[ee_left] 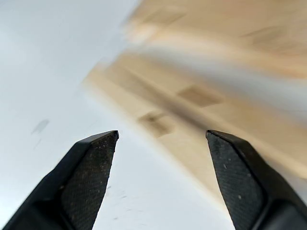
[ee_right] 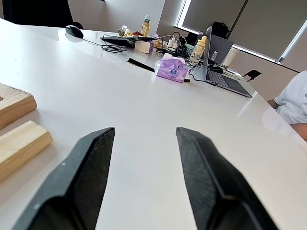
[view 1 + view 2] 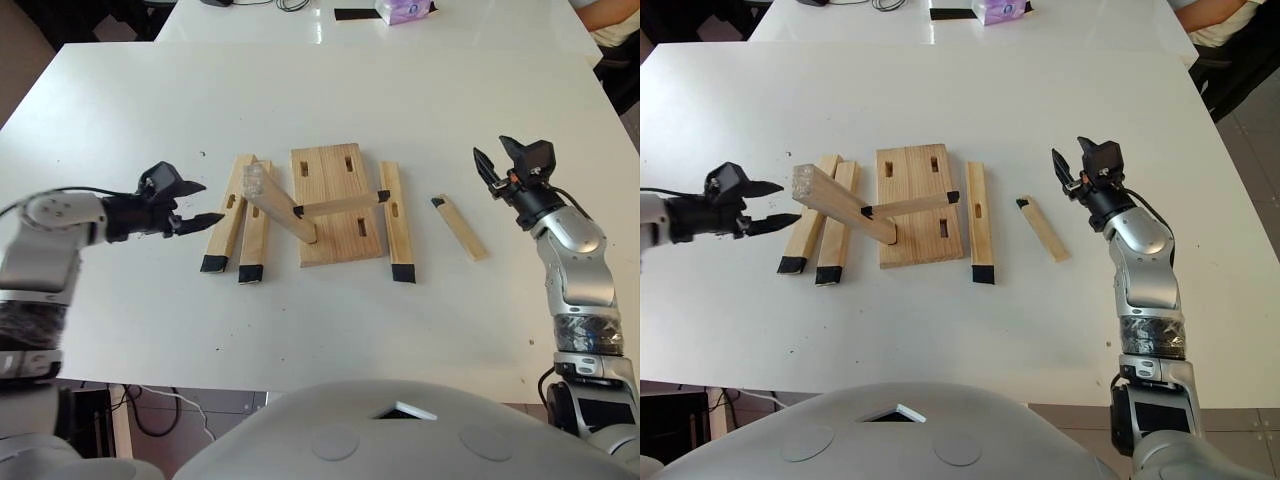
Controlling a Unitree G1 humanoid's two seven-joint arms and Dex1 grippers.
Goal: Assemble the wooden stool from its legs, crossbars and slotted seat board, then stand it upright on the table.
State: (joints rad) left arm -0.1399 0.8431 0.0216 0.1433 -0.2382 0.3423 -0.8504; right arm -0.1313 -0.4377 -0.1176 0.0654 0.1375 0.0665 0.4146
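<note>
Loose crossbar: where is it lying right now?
In the left eye view the loose crossbar lies flat on the robot's right, between a slotted leg and the right gripper.

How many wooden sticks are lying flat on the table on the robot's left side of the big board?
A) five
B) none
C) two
C: the outer leg and the inner leg lie flat side by side, left of the seat board.
</note>
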